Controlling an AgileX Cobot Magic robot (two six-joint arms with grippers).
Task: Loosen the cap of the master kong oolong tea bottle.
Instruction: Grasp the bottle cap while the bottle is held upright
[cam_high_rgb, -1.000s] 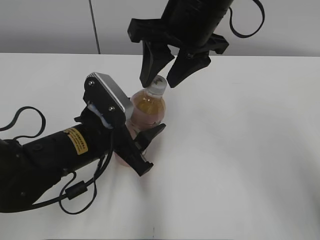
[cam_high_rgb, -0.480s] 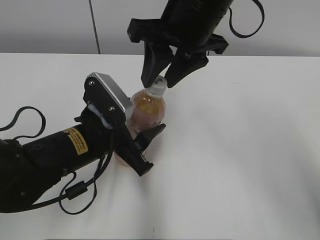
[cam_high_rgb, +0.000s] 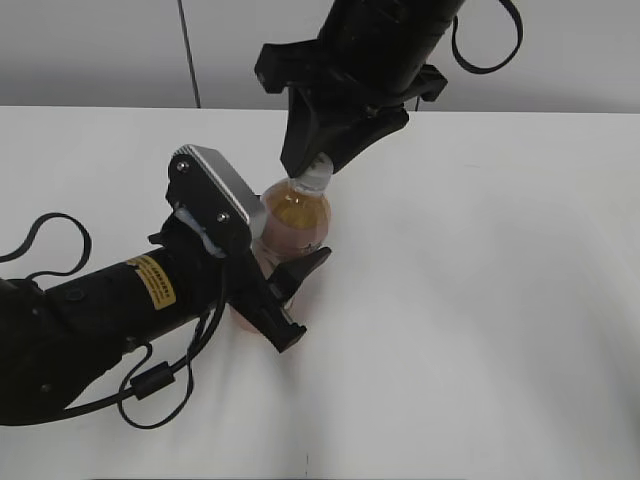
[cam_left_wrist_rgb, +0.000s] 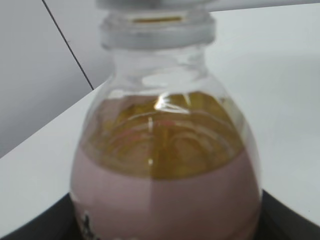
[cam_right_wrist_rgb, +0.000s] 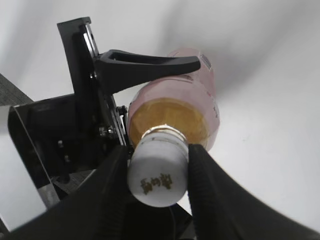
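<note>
The master kong oolong tea bottle (cam_high_rgb: 295, 225) stands on the white table (cam_high_rgb: 480, 300), amber tea above a pale pink label. My left gripper (cam_high_rgb: 290, 290) is shut on the bottle's body; the bottle (cam_left_wrist_rgb: 165, 160) fills the left wrist view, black fingers at the lower corners. My right gripper (cam_high_rgb: 318, 160) comes down from above and is shut on the white cap (cam_high_rgb: 313, 178). In the right wrist view the cap (cam_right_wrist_rgb: 159, 172), with a small dark mark on top, sits squeezed between the two black fingers (cam_right_wrist_rgb: 157, 195), the bottle (cam_right_wrist_rgb: 175, 112) below it.
The left arm (cam_high_rgb: 110, 310) with its cables lies across the lower left of the table. A grey wall (cam_high_rgb: 120, 50) with a dark vertical seam runs behind the table's far edge. The left gripper's body (cam_right_wrist_rgb: 75, 130) shows beside the bottle in the right wrist view.
My right gripper's fingers, spread on either side of the cap one second ago, have closed onto it. The bottle and the left arm have not moved.
</note>
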